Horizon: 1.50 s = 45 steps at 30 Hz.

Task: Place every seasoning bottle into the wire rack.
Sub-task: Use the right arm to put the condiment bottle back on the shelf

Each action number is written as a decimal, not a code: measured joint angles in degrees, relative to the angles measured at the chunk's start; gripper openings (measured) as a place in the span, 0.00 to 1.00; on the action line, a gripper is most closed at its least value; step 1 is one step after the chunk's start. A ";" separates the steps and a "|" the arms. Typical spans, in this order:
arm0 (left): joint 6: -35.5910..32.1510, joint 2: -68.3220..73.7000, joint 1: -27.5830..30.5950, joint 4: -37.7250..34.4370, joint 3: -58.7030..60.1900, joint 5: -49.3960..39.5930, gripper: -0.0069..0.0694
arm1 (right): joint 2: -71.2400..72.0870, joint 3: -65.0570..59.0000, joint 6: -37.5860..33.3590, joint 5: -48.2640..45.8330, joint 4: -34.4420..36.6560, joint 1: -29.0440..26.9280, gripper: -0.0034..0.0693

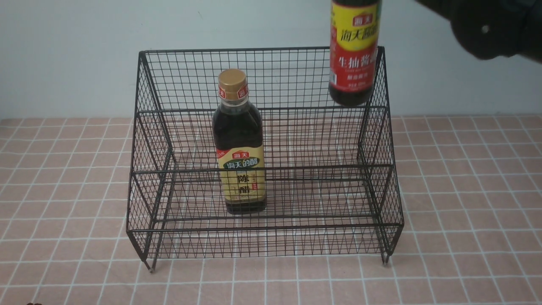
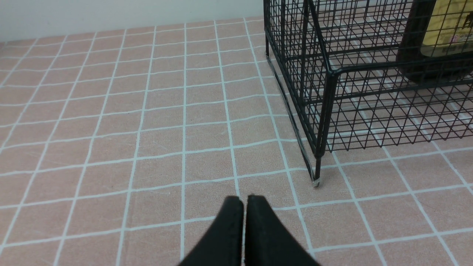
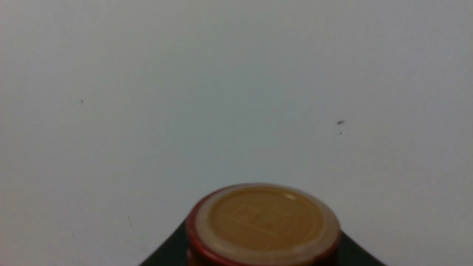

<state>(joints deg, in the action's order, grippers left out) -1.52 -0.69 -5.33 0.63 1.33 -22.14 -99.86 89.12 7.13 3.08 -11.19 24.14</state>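
On the pink tiled table [image 1: 465, 190], in front of a pale wall [image 1: 63, 51], the wire rack [image 1: 313, 84] stands on its feet with its tall back away from the robot and its two stepped tiers facing the camera. The squarish bottle [image 1: 240, 152] stands upright on the lower tier, a little left of the middle, its gold cap up and its tan label facing forward; the left wrist view catches only its lower part through the mesh. The round bottle [image 1: 355, 55] is not in the rack: it hangs upright in the air at the rack's right rear corner, its dark base showing in front of the top of the back wall and resting on neither tier, while its neck runs out of the top of the front view. The right arm [image 1: 487, 29] shows as a dark mass just to the right of it. In the right wrist view the bottle's cap is seen from above against the wall, and the right gripper [image 3: 262, 253] pinches the bottle below that cap, a dark finger [image 3: 166, 253] showing on either side. The left gripper [image 2: 244, 210] has its two black fingers pressed together on nothing, hovering above bare tiles near the rack's front left foot and apart from it.
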 joint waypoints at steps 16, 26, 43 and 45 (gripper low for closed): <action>0.00 0.00 0.00 0.00 0.00 0.00 0.08 | -1.59 0.11 5.62 -19.37 0.69 0.00 0.42; 0.00 0.00 0.00 0.00 0.00 0.00 0.08 | -4.45 0.36 5.61 -23.64 2.16 0.00 0.42; 0.00 0.00 0.00 0.00 0.00 0.00 0.08 | -5.21 0.92 5.49 -24.02 3.44 0.07 0.55; 0.00 0.00 0.00 0.00 0.00 0.00 0.08 | -4.53 0.92 5.49 -24.24 3.44 0.17 0.59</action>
<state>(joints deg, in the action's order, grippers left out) -1.52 -0.69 -5.33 0.63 1.33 -22.14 -104.38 90.04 12.62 -21.16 -7.75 24.31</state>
